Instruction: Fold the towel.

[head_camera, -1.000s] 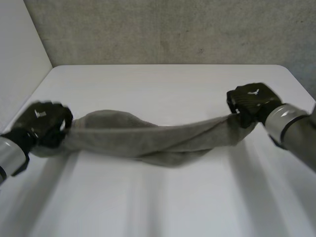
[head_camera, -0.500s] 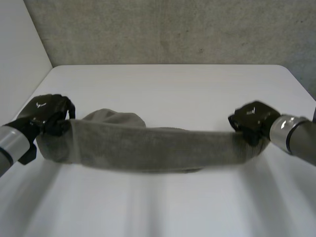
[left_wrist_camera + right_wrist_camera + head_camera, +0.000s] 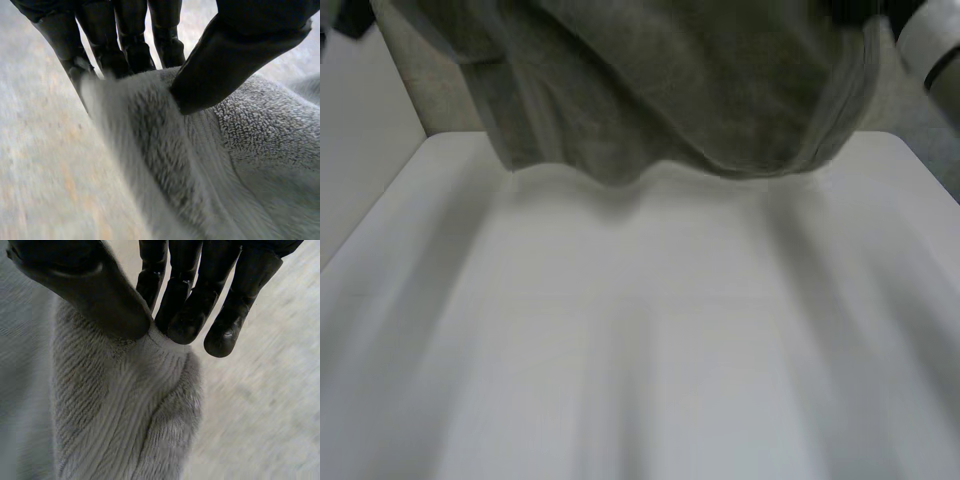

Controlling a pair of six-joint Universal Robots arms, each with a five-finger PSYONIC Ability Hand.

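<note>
We take this for a robot lab or test cell rather than a home. A plain white table [image 3: 640,340] with rounded far corners stands against a rough grey wall [image 3: 912,100] that looks like bare concrete. A smooth white panel [image 3: 360,160] closes off the left side. A robot arm [image 3: 932,35] comes in at the far right. A black left hand [image 3: 125,35] and right hand [image 3: 190,290], both machine parts, pinch a towel [image 3: 670,80] above the table.
</note>
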